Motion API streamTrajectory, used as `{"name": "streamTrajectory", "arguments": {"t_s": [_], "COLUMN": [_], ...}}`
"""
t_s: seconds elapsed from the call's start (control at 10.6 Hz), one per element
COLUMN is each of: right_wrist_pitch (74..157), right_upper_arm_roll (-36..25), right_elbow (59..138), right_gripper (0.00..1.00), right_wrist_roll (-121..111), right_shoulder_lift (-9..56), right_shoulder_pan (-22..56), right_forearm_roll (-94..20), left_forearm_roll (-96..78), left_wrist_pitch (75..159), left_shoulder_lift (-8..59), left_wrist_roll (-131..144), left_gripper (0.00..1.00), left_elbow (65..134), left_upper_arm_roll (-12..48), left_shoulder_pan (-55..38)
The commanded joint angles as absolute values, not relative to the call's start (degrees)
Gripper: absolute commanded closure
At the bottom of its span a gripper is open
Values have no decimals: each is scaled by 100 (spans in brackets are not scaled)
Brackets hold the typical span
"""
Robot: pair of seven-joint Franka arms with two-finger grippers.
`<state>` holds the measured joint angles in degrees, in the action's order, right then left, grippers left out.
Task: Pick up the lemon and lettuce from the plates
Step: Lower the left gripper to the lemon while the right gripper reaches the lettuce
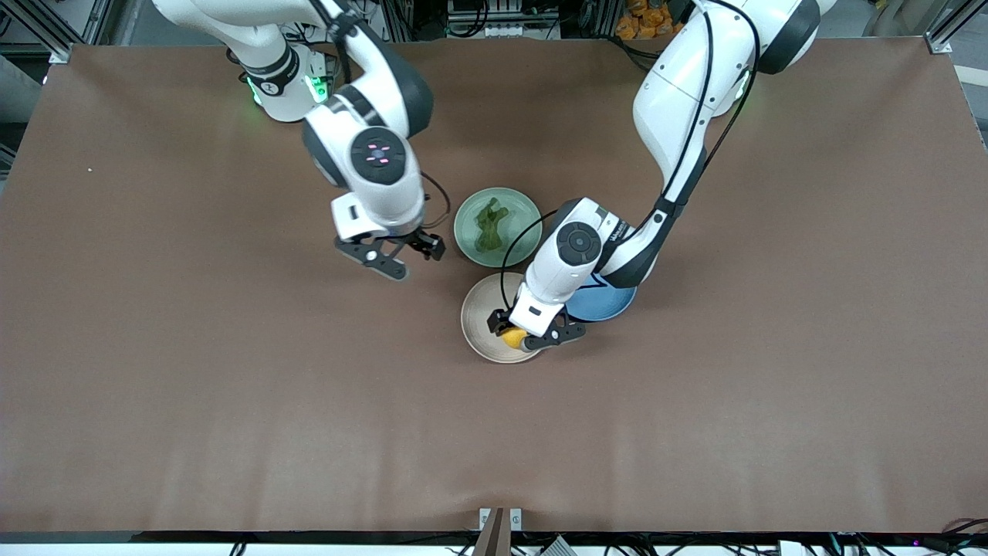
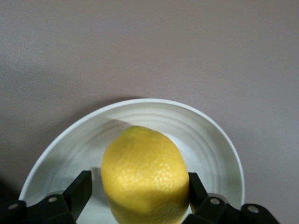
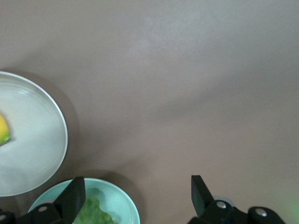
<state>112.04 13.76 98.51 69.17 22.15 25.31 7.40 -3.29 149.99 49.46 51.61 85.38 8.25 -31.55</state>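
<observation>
With the lemon (image 2: 145,175) bracketed on the beige plate (image 1: 480,320) between the parted fingers of the left gripper (image 1: 532,337), one not yet touching, it could be squirted out sideways, while the right gripper (image 1: 395,255) is held open beside the lettuce (image 1: 490,224).

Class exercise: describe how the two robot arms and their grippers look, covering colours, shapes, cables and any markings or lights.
Both arms are glossy white with rounded dark grey joints and round dark caps at the wrists. A thin black cable runs along each. The left gripper and right gripper have black angular fingers. Green lights glow near the right arm's base.
</observation>
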Motion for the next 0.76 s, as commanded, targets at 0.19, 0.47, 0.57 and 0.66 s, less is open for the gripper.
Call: {"name": "streamTrajectory", "arguments": {"t_s": [0.19, 0.47, 0.57, 0.66], "right_wrist_pitch": [11820, 12381, 12436, 12437], "right_upper_arm_roll": [1854, 2091, 2127, 2179], "right_elbow": [9774, 9739, 9703, 9590], "right_gripper": [0, 0, 0, 0], "right_wrist_roll": [8417, 8850, 8877, 8877], "right_shoulder_lift": [3171, 3602, 3708, 3779], "right_shoulder_pan": [2803, 2865, 2917, 2961], "right_forearm_roll": [1914, 2162, 2180, 2180], "left_forearm_roll": [-404, -448, -431, -405], "left_wrist_pitch": [15021, 14889, 14784, 14548], "left_shoulder_lift": [4993, 4528, 4291, 4072], "left_wrist_roll": [5247, 5378, 5683, 5660], "left_gripper": [92, 100, 100, 100], "left_elbow": [8420, 8437, 8437, 8437], "left_upper_arm_roll": [721, 712, 642, 520], "left_shoulder_pan": [-3226, -3120, -3111, -3068]}}
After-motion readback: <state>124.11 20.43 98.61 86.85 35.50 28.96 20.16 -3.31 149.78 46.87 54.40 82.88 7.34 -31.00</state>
